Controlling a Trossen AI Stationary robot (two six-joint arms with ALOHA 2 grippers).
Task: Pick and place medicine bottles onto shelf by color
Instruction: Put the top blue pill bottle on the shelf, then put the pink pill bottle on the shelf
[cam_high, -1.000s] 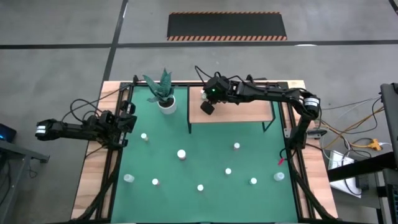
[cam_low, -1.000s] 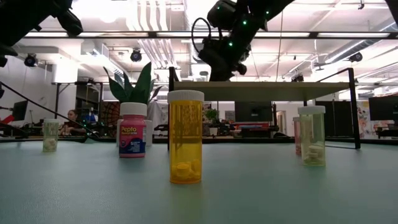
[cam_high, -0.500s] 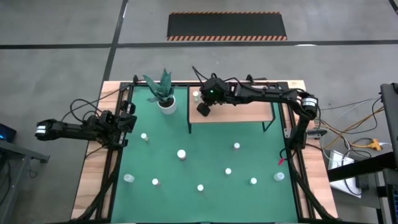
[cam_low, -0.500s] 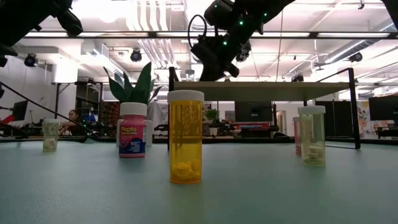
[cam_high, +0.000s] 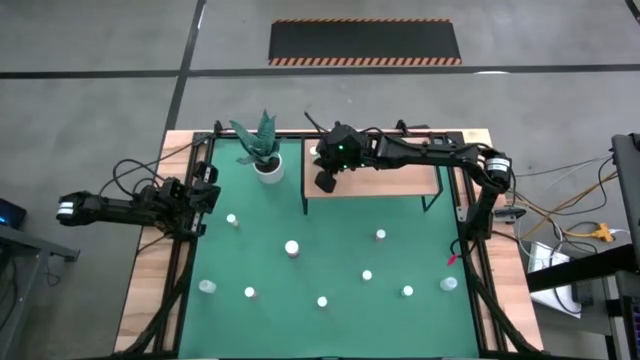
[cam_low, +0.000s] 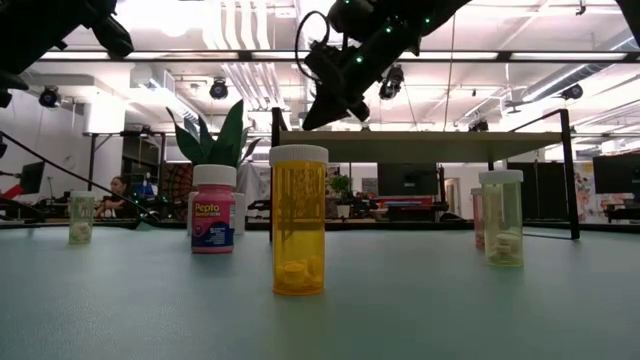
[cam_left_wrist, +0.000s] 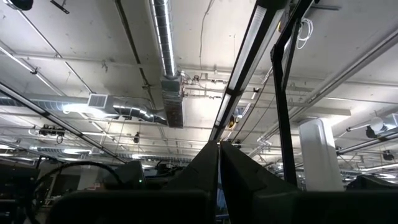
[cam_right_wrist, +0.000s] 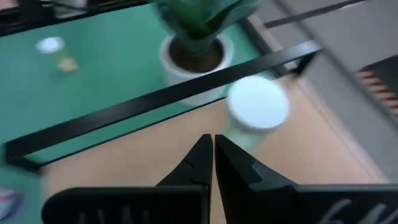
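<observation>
Industrial lab hall: exposed ceiling ducting (cam_left_wrist: 166, 68) above the table (cam_high: 150, 290), hazard-striped floor mat (cam_high: 365, 42) beyond it.

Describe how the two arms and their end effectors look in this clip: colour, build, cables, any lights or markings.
Both arms are dark, slim and jointed, with black cables looping along them. The right arm's end effector is a blocky black unit, and small green lights glow on its wrist housing. A light-coloured band rings a joint on each arm. The left arm's end effector is equally dark; in both wrist views the fingers taper to black wedges.
</observation>
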